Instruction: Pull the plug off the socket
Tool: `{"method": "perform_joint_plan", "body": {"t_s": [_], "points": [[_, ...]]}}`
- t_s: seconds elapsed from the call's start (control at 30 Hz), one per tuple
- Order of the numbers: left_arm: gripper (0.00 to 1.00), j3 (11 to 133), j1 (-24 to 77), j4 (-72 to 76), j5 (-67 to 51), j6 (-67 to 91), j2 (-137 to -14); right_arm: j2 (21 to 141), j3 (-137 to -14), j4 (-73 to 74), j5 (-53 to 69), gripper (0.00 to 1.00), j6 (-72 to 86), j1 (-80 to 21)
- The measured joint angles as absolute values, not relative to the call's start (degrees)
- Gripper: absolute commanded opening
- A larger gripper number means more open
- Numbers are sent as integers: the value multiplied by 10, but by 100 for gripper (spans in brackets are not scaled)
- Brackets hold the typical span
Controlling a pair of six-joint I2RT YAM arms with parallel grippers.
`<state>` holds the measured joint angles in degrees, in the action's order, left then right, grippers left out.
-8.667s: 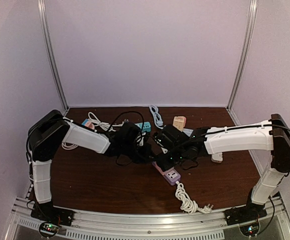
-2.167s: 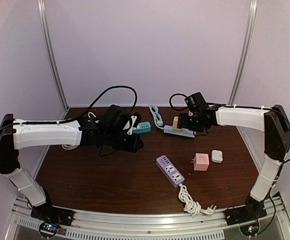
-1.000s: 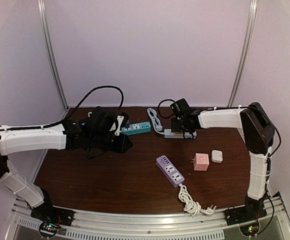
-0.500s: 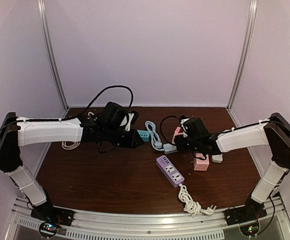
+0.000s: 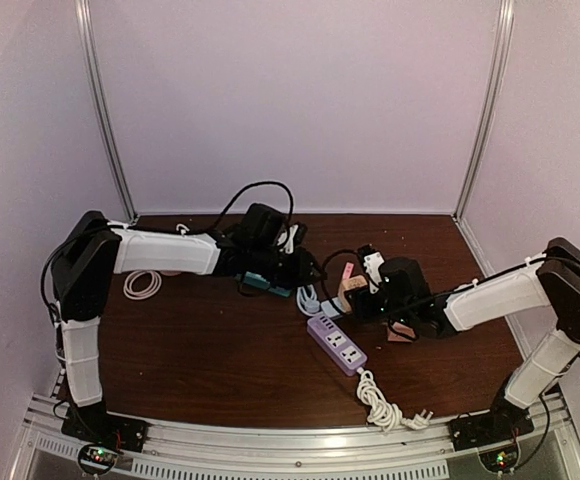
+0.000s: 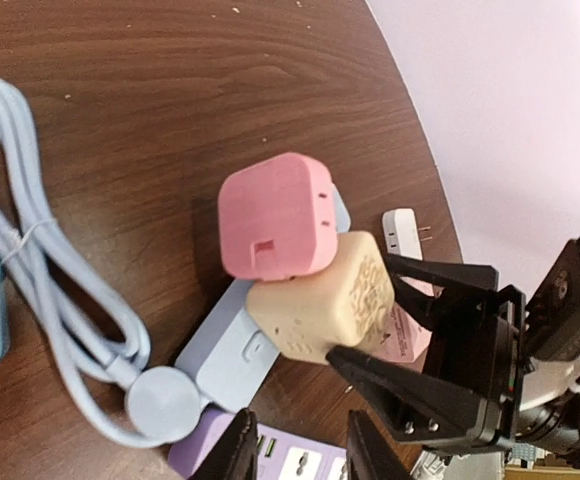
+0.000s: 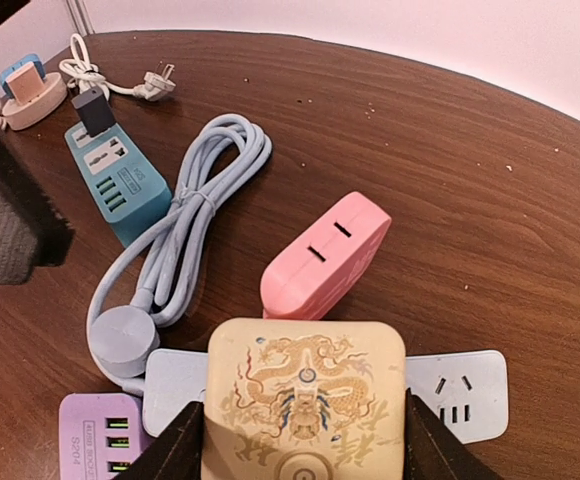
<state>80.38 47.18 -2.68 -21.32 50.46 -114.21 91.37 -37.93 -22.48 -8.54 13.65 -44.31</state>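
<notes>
right wrist – right claw grasps cream plug on pale strip; left claw released.

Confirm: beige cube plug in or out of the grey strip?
In: beige cube sits seated on the grey strip, right gripper clamped around it.

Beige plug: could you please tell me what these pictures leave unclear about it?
- Prongs of the beige plug: hidden under its own body in both wrist views, so seating in the grey strip is unclear.
- Its near edge: cut off by the right wrist view's bottom.
- Top view: too small for detail.
</notes>
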Motion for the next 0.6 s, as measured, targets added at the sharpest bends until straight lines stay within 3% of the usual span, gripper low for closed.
{"method": "perform_joint_plan", "body": {"t_s": [0.6], "points": [[59,964,465,-48,-282,488,-1268,924,-361,-280,-73,31,117,-464]]}}
